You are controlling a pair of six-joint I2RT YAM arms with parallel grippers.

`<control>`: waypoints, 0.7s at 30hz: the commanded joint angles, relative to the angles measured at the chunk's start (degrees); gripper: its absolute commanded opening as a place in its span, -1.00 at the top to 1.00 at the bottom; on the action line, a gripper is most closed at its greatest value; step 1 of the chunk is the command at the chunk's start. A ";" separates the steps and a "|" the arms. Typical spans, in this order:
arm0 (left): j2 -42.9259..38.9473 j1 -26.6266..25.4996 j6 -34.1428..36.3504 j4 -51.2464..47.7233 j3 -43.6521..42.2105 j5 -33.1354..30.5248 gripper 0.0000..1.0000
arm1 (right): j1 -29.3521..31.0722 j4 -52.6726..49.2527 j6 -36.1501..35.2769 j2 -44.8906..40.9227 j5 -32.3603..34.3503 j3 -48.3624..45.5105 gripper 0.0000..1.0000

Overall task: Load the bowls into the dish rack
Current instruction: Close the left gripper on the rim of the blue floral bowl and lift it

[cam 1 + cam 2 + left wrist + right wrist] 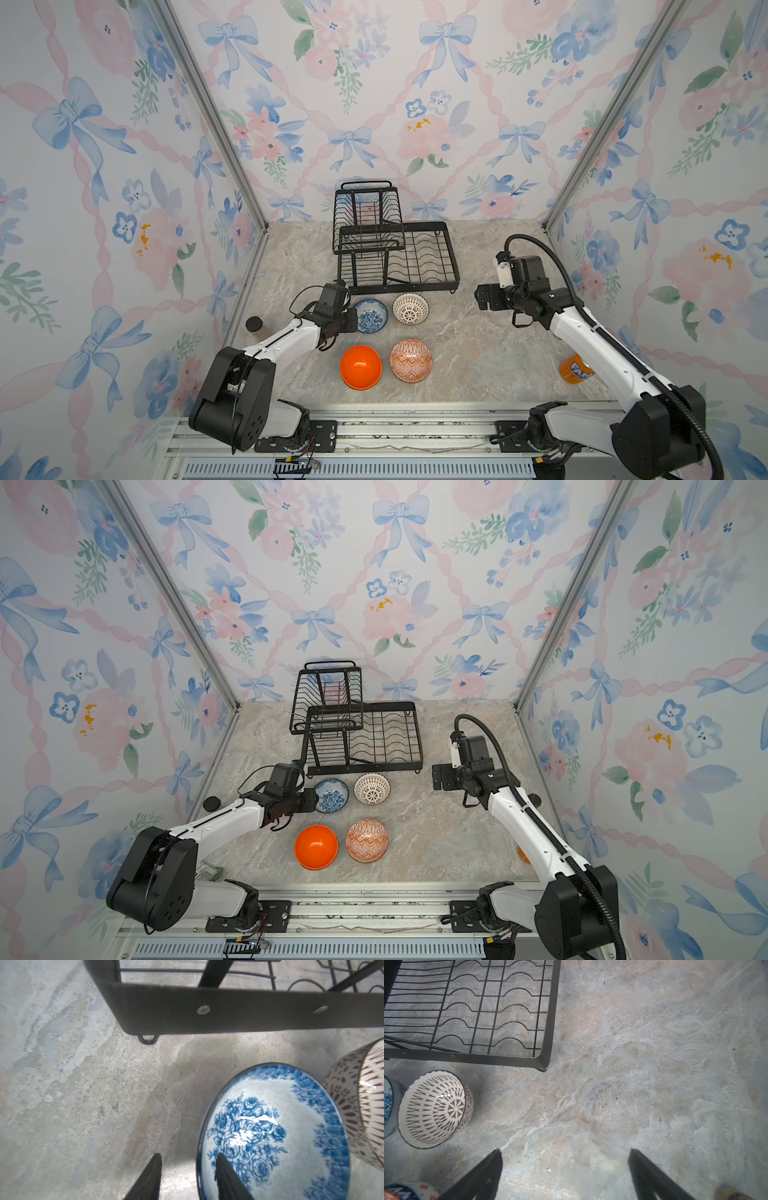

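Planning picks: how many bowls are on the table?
4: blue bowl at the left gripper, lattice bowl beside it, both before the rack; orange bowl and patterned bowl nearer the camera. None in the rack; others may be hidden.

Both top views are bright and evenly lit from overhead, with colours a little washed. Wide-angle distortion bows the aluminium corner posts (209,108) toward the frame edges. The glossy plain orange bowl (360,368) carries a faint highlight. In the left wrist view, jagged white glare breaks across the glaze of the blue-patterned floral bowl (270,1126), which throws a soft shadow onto the grey marble tabletop (62,1105). The near band of the black metal dish rack (207,1022) is reasonably sharp. In the right wrist view a small glint sits inside the white lattice bowl (433,1109), and grey shadow pools beneath the rack.
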 commanded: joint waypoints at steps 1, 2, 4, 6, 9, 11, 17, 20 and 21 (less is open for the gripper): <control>1.07 0.46 0.26 0.98 -0.80 1.02 0.21 | 0.29 0.00 0.41 0.11 -0.65 0.72 -0.94; 1.30 0.48 0.22 1.10 -0.89 1.18 0.24 | 0.29 0.00 0.42 0.07 -0.69 0.72 -0.93; 1.58 0.49 0.20 1.43 -0.92 1.56 0.30 | 0.36 0.12 0.47 0.10 -0.69 0.72 -0.93; 1.75 0.61 0.18 1.70 -0.85 2.03 0.35 | 0.29 0.10 0.47 0.11 -0.77 0.72 -0.93; 2.10 0.68 0.18 2.04 -0.89 2.48 0.45 | 0.29 0.27 0.46 0.15 -0.80 0.74 -0.93; 2.38 0.77 0.18 2.15 -0.91 2.71 0.52 | 0.29 0.20 0.40 0.24 -0.87 0.70 -0.93; 3.65 0.88 -0.08 2.91 -0.63 4.10 0.70 | 0.29 0.16 0.41 0.15 -1.47 1.16 -0.93; 3.93 0.83 -0.15 3.12 -0.55 4.26 0.76 | 0.29 0.15 0.34 0.15 -1.56 1.21 -0.93; 4.05 0.90 -0.16 3.17 -0.46 4.30 0.78 | 0.29 0.17 0.29 0.14 -1.61 1.14 -0.93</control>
